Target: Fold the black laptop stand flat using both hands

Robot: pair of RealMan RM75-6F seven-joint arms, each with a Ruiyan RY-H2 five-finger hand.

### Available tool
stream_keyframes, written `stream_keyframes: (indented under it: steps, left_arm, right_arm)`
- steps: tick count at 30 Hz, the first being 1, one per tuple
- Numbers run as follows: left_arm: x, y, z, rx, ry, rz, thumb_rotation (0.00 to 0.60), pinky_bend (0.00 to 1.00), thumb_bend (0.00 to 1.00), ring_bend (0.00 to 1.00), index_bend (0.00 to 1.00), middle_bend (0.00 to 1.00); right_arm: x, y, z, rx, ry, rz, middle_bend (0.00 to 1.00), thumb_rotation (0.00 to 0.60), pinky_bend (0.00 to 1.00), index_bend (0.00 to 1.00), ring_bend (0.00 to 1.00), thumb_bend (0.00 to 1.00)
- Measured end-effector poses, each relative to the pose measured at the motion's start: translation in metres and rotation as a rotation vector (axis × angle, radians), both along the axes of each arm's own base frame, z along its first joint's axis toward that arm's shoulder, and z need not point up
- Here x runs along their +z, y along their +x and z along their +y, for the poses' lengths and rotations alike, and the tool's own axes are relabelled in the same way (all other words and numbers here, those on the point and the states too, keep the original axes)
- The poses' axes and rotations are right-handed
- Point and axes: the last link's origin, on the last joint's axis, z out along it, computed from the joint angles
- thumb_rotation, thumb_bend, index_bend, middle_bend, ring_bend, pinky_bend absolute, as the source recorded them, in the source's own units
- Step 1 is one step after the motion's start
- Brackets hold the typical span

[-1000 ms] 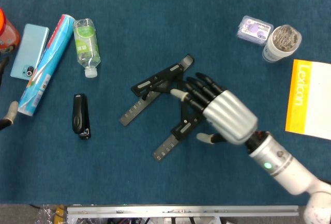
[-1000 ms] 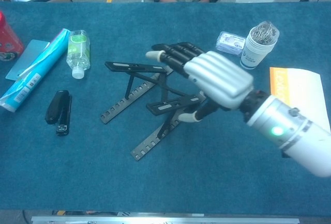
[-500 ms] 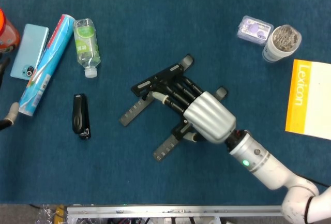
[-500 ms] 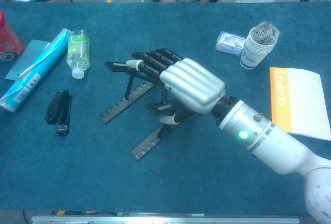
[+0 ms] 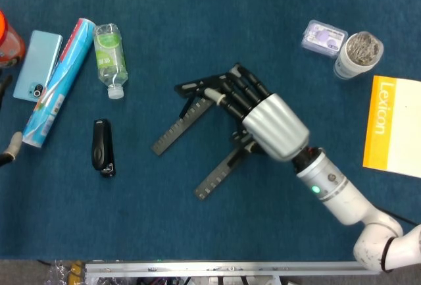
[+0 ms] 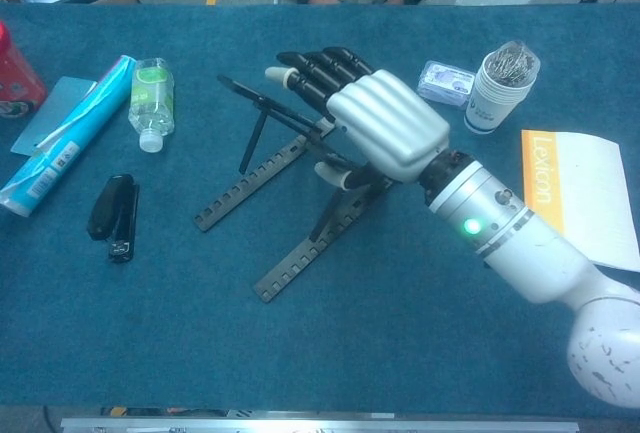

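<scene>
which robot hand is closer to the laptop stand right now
Right. The right robot hand lies on top of the black laptop stand, fingers over its raised upper arms. Of the left robot hand, only a fingertip shows at the head view's far left edge, past the stapler.

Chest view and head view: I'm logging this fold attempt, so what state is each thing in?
Laptop stand: still propped open, not flat.
Right hand: gripping the stand's raised top.
Left hand: only a sliver shows, state unclear.
Water bottle: lying down, capped.
Stapler: closed.
Paper-clip cup: upright, full.

One stand [image 5: 197, 124], bottle [image 5: 108, 56], stapler [image 5: 101, 147].
</scene>
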Motion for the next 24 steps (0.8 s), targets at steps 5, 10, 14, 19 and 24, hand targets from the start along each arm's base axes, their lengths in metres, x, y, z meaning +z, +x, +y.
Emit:
stream_keyframes:
  steps: [5,10,14,19,24]
  left_arm:
    - [-0.002,-0.001,0.0,-0.003,-0.011,-0.003,0.6,0.0,0.34,0.0,0.0,0.04]
    - [-0.003,-0.001,0.001,-0.008,-0.017,-0.003,0.6,0.0,0.34,0.0,0.0,0.04]
    - [-0.005,0.0,0.002,-0.015,-0.022,-0.004,0.6,0.0,0.34,0.0,0.0,0.04]
    - [-0.007,0.001,0.002,-0.022,-0.028,-0.007,0.6,0.0,0.34,0.0,0.0,0.04]
    - [-0.008,0.001,0.002,-0.024,-0.03,-0.006,0.6,0.0,0.34,0.0,0.0,0.04]
  right_arm:
    - [0.011,-0.011,-0.006,-0.029,-0.046,0.007,0.0,0.6,0.0,0.0,0.0,0.25]
    - [0.023,-0.026,-0.009,-0.063,-0.086,0.015,0.0,0.6,0.0,0.0,0.0,0.25]
    - [0.027,-0.032,-0.01,-0.081,-0.1,0.015,0.0,0.6,0.0,0.0,0.0,0.25]
    - [0.034,-0.042,-0.013,-0.112,-0.13,0.014,0.0,0.6,0.0,0.0,0.0,0.25]
    - [0.038,-0.047,-0.015,-0.126,-0.151,0.011,0.0,0.6,0.0,0.0,0.0,0.25]
